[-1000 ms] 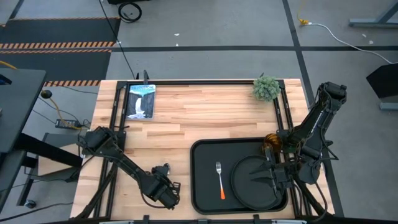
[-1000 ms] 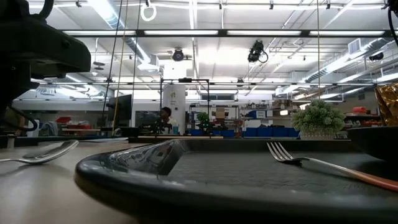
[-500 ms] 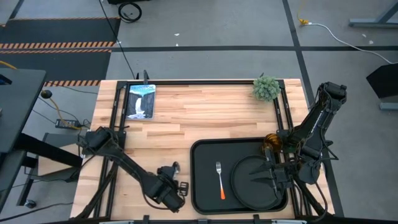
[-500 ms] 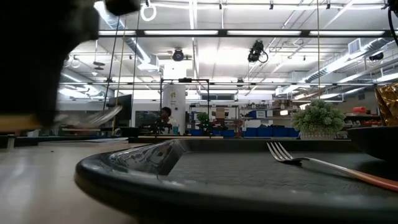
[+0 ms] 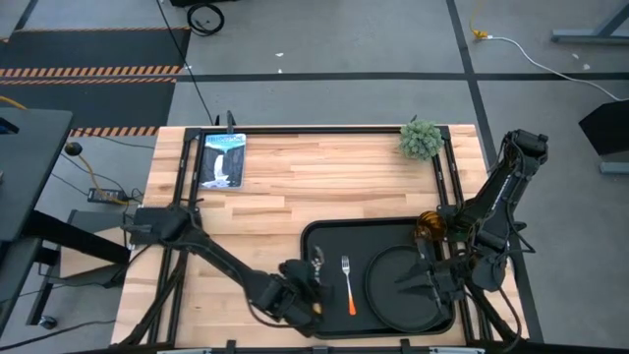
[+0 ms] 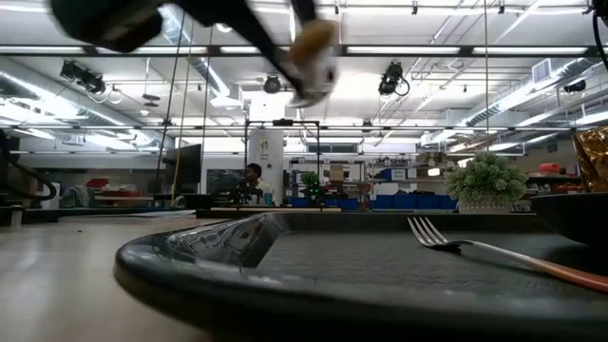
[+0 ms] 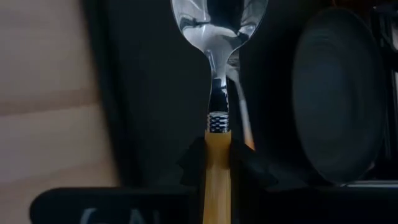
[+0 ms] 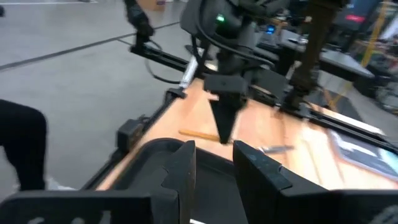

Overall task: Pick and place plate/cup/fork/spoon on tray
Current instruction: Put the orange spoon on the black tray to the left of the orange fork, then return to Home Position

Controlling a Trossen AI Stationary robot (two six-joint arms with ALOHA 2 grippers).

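Observation:
The black tray [image 5: 324, 239] lies at the table's near right. On it are the round black plate [image 5: 393, 287] and the fork [image 5: 348, 283]. The amber cup [image 5: 428, 226] stands at the tray's far right corner. My left gripper [image 5: 309, 283] is at the tray's left edge, shut on the spoon [image 7: 219, 37], whose silver bowl points ahead over the tray [image 7: 155, 93]. The spoon is well above the tray in the low view [image 6: 313, 59]. My right gripper [image 5: 420, 281] is open and empty over the plate. My left gripper pinches the spoon's orange-yellow handle [image 7: 216, 146] between its two fingers [image 7: 193, 163], close to the collar below the silver stem. The spoon lies along the fingers, bowl ahead. It is lifted clear of the table and tray.
A small green plant [image 5: 421, 138] stands at the far right corner. A framed picture [image 5: 222, 159] lies at the far left. Bare wood stretches across the table's middle and left. The plate [image 7: 336, 93] and the fork [image 7: 241, 112] lie beyond the spoon.
My left gripper has lifted the spoon off the table and carried it toward the table's right edge, up to the tray's left rim. The spoon, which lay on the wood a second ago, now hangs high and clear. My right arm has kept still.

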